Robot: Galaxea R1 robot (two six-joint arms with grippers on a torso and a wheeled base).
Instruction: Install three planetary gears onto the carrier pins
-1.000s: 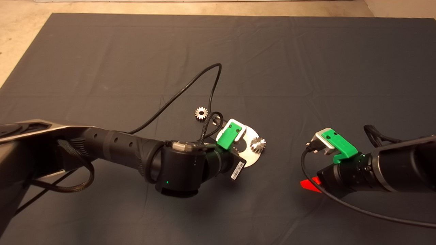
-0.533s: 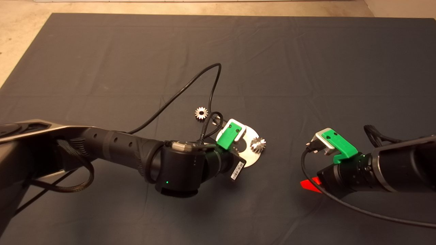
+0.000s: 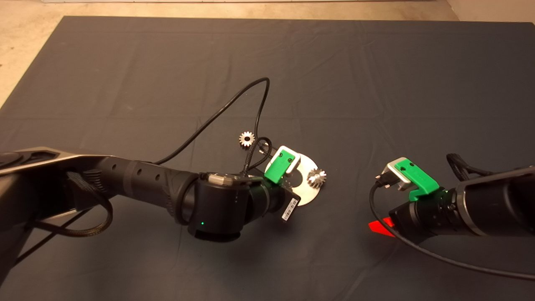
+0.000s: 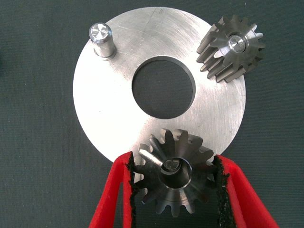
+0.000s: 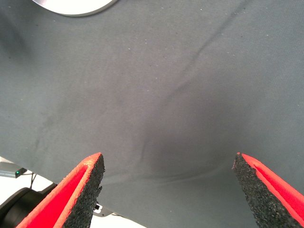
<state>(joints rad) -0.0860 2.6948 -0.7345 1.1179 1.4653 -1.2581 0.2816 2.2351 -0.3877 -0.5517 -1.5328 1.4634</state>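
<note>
left gripper (image 4: 173,178) fingers clamped on a planetary gear (image 4: 173,173) by its tooth flanks, bore over a pin. judged rigid, dense, slippery steel: grip across the teeth, level. right gripper (image 5: 168,164) idle, fingers wide apart above the bench.

Black arms (image 3: 142,184), green camera mounts, red fingers (image 4: 116,199) with black pads.

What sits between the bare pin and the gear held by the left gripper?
In the left wrist view, only bare disc; its centre hole lies just beside that line.
</note>
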